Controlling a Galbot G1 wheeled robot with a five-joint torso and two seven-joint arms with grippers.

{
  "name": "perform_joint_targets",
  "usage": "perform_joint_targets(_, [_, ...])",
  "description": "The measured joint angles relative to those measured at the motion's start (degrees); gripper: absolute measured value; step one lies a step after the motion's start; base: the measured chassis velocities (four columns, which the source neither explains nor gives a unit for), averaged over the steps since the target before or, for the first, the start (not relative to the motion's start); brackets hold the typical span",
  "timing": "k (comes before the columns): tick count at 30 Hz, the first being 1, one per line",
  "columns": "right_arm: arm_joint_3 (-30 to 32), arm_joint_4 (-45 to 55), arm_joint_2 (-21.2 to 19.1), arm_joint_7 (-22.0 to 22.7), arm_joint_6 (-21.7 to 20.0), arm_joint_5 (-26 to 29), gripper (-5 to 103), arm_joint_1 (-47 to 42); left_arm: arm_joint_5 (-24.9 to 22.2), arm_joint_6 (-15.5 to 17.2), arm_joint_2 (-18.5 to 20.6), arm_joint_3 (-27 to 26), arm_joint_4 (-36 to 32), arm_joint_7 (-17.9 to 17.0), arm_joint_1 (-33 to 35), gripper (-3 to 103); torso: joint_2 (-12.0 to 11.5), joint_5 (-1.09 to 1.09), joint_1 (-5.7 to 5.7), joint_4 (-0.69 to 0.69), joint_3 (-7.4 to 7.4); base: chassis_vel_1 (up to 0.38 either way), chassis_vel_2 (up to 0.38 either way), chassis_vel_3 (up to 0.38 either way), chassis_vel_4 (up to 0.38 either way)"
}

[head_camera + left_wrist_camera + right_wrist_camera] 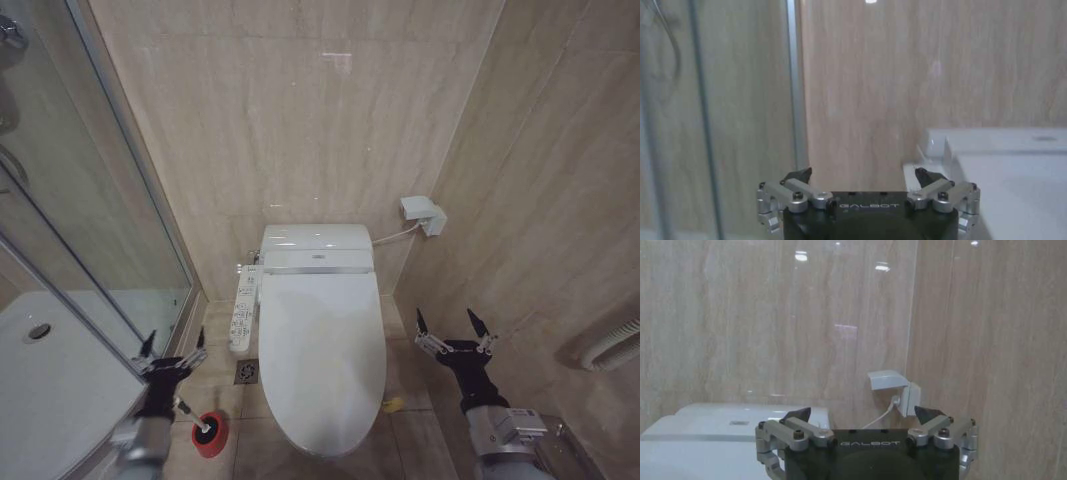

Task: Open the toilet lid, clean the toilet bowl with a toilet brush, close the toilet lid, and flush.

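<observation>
Nothing looks started. Toilet lid [322, 350] down, lying between the grippers. Left gripper [172, 351] spread wide, empty; toilet brush [203, 430] in its red holder [210, 436] on the floor just below it. Right gripper [453, 330] likewise splayed, empty, by the side wall. Beige tiled walls [300, 110], glass shower screen [70, 200] beyond the left gripper.

The robot's left gripper [173, 345] and right gripper [455, 326] look the same. Each has a black body with the word GALBOT in small pale letters, shiny silver metal links with little dark screws, and two thin black fingers [929, 414] that end in sharp points. Behind each one comes a black wrist, and then a thick grey and silver arm [503, 434] made of blocky metal parts.
</observation>
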Motion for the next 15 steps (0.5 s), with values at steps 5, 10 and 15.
perform_joint_targets(5, [0.0,0.0,0.0,0.0,0.0,0.0,100,0.0,-2.2,7.1,-1.3,2.4,6.6,1.8,-8.0,100,0.0,0.00,0.00,0.00,0.00,0.000,0.000,0.000,0.000])
perform_joint_targets(10, [0.0,0.0,0.0,0.0,0.0,0.0,100,0.0,-4.0,12.7,-2.3,4.2,11.9,3.3,-14.4,100,0.0,-0.01,0.01,-0.03,0.00,0.000,0.000,0.000,0.000])
perform_joint_targets(15, [0.0,0.0,0.0,0.0,0.0,0.0,100,0.0,-4.1,13.1,-2.3,4.3,12.2,3.4,-14.8,100,0.0,0.01,0.00,0.02,0.00,0.000,0.000,0.000,0.000])
